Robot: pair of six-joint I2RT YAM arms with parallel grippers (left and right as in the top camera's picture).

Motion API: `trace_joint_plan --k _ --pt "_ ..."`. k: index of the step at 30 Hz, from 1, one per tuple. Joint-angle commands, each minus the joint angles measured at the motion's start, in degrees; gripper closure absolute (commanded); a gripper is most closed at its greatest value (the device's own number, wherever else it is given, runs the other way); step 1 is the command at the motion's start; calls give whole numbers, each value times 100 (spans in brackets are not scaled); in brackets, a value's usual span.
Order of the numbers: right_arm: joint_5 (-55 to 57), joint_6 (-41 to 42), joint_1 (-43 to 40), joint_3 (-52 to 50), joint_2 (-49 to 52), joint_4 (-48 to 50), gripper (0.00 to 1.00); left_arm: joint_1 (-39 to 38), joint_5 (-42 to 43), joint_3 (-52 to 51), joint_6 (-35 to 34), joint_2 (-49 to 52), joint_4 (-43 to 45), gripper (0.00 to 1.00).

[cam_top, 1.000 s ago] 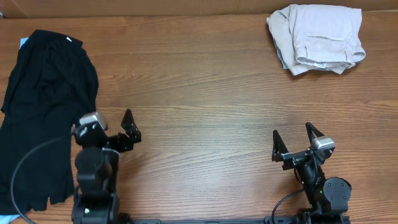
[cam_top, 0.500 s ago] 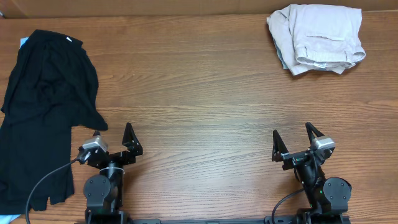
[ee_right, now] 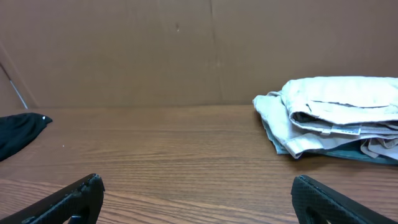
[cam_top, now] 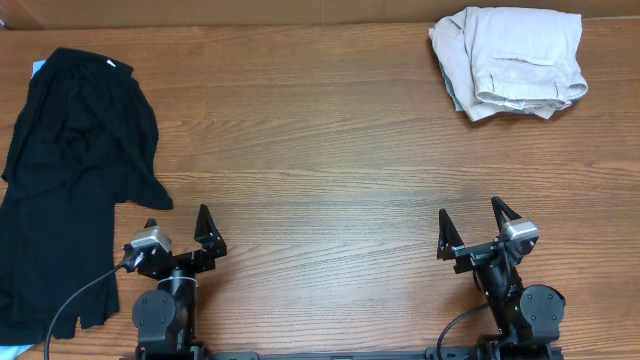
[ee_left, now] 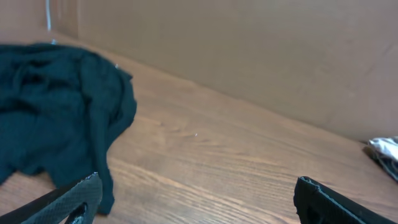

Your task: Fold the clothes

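Noted: khaki shorts [cam_top: 510, 62] heaped compactly at far right corner of table [cam_top: 330, 150], well apart from both arms. Jaws of left gripper [cam_top: 178, 222] spread wide, gripping nothing; right gripper [cam_top: 470, 212] likewise (both near front edge). Far left: black garment [cam_top: 70, 170], sprawled.

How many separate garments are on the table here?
2 clear: black garment at the left edge, beige shorts bundled at the far right corner. A bluish edge under the shorts may be a third.
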Motion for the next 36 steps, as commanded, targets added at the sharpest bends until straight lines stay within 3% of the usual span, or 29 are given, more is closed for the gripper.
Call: trace_joint_plan --k 1,13,36 --pt "-4 24 35 -59 -68 31 0 42 190 -15 551 -114 -15 0" --pt "-4 24 35 -59 -68 31 0 55 232 -15 1239 -114 -15 0" --pt "-4 22 35 -59 -68 31 0 61 216 -15 1237 -105 -2 0"
